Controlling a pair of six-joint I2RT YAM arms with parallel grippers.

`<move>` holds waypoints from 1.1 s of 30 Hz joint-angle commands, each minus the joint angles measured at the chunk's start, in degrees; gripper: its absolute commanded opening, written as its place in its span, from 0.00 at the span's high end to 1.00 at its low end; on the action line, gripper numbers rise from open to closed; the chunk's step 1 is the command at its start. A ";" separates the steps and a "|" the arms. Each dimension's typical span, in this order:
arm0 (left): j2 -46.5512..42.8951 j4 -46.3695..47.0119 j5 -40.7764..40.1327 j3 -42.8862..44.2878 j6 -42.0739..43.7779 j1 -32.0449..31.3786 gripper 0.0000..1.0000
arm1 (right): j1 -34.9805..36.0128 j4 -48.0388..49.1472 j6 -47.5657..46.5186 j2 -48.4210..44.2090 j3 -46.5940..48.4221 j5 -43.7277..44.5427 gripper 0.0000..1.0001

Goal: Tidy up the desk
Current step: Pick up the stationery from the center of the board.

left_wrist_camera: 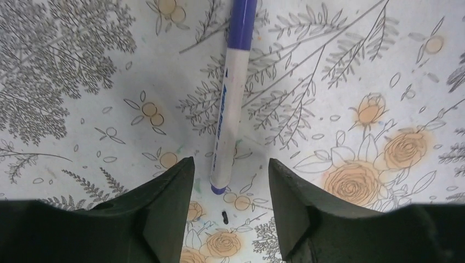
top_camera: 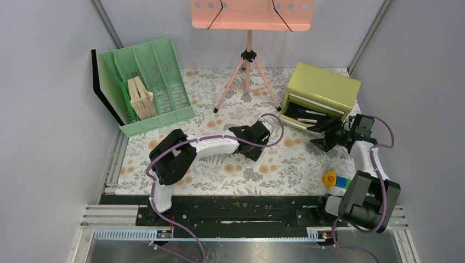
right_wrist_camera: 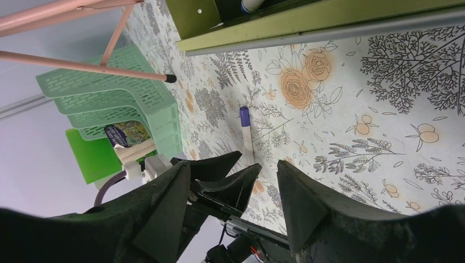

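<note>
While both pairs of jaws stand apart, one purple marker lies on the desk.

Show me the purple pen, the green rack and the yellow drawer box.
purple pen (left_wrist_camera: 229, 104): left wrist view, white barrel.
green rack (top_camera: 159, 121): top view, front wall.
yellow drawer box (top_camera: 324, 82): top view, top panel.

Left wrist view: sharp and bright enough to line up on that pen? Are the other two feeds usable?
Left wrist: the white marker with purple cap is in crisp focus, no glare, a soft shadow to its left on the floral-print desk; the left pincer is underexposed black. Right wrist: print sharp, the right pincer dark and slightly soft. Top external: even light, no blur.
</note>
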 commanded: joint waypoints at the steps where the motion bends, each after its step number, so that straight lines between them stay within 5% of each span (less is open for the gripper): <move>1: -1.64 2.82 -2.20 1.61 -0.54 0.40 0.46 | -0.22 -0.69 -0.28 -2.07 -0.70 -2.40 0.33; 11: 5.19 -0.89 2.54 4.87 2.96 0.44 0.59 | -0.19 -3.34 -1.94 -4.41 -0.99 -3.00 0.32; 14: 4.54 -0.32 3.12 2.18 2.19 0.40 0.67 | -0.22 -5.71 -3.68 -6.19 -0.95 -1.91 0.21; 18: 2.45 -0.47 3.64 -0.04 1.08 0.35 0.83 | -0.22 -6.71 -4.91 -7.27 -2.46 -1.77 0.13; 20: 1.16 -1.74 3.10 -0.26 0.64 0.40 0.87 | -0.19 -6.56 -5.14 -7.56 -3.07 -1.96 0.02; 33: -16.53 -2.87 3.95 -2.43 -4.09 0.39 0.97 | 2.09 -6.38 -6.19 -7.25 0.07 -2.46 0.01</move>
